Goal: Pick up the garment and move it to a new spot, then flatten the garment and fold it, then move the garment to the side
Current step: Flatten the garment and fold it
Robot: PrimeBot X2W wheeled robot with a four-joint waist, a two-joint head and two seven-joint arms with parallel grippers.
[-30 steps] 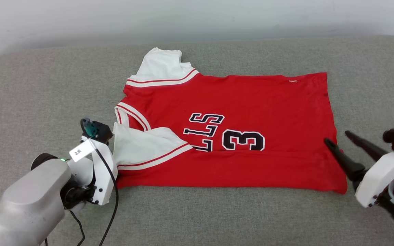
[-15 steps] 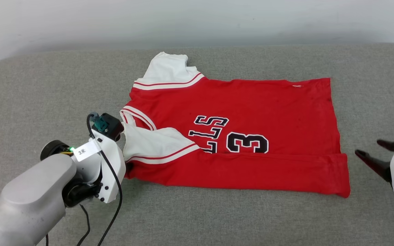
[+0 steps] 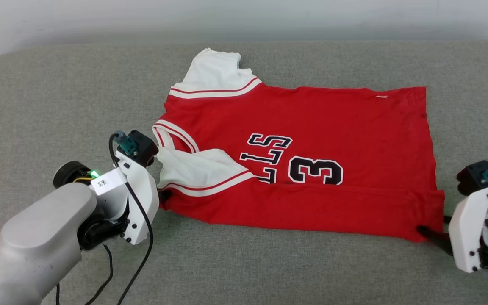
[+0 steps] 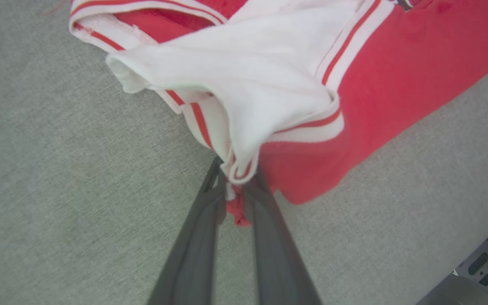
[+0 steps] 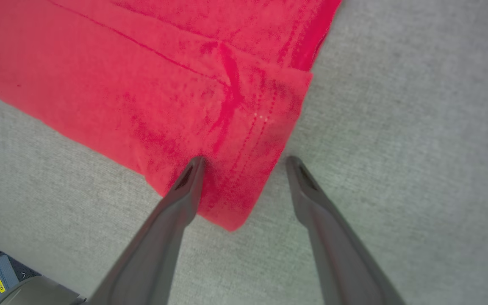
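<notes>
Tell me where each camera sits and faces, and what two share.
Head: atop the robot, facing down at the garment on a grey cushion; left arm and right arm show.
Left wrist: along the left tool, shut on the garment's sleeve trim.
Right wrist: along the open right tool, astride the hem corner.
Wrists share the cushion.

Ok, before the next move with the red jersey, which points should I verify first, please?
1. Left gripper shut on the garment at its sleeve corner: ok.
2. Right gripper open and lined up at the hem corner: ok.
3. Right grip on the hem: not ok, one finger over the cloth, the other over the grey cushion.
4. Right fingertips touching the cloth: cannot tell.
5. Near strip folded flat over the lettering: ok.
</notes>
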